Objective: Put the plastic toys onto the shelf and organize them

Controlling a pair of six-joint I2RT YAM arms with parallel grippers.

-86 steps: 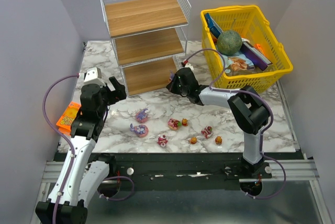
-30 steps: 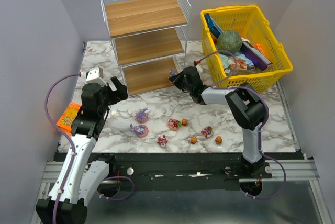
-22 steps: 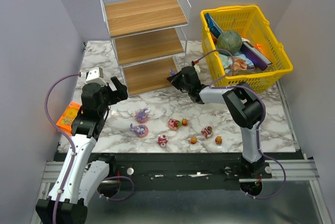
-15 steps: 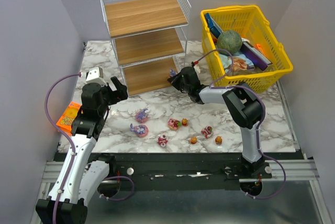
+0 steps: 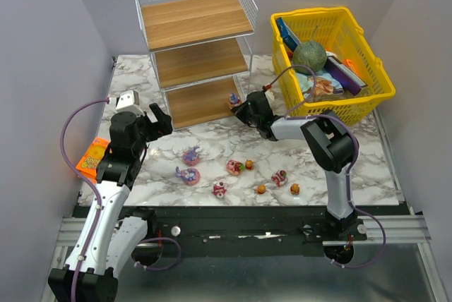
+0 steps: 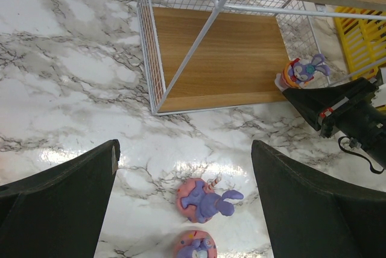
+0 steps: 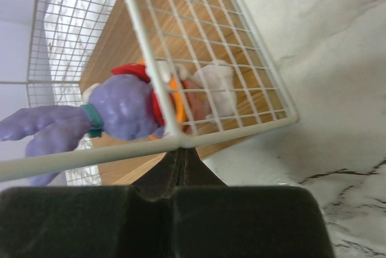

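Note:
The shelf (image 5: 194, 41) is a white wire rack with three wooden boards at the back of the table. One purple and red toy (image 5: 234, 99) stands on the bottom board at its right front corner; it also shows in the left wrist view (image 6: 306, 70) and the right wrist view (image 7: 123, 110). My right gripper (image 5: 244, 110) is shut and empty, its tip (image 7: 180, 157) just under the rack's corner wire. Several toys lie on the marble, among them pink-purple ones (image 5: 191, 155) (image 6: 205, 198). My left gripper (image 5: 159, 120) is open and empty above them.
A yellow lattice basket (image 5: 367, 94) at the back right holds a green ball (image 5: 309, 55) and packets. A flat orange packet (image 5: 92, 157) lies at the table's left edge. More toys (image 5: 280, 177) lie in a row near the front edge.
My right gripper has drawn back a little to the right, away from the shelf corner. The purple toy now stands free on the bottom board. The left arm has not moved.

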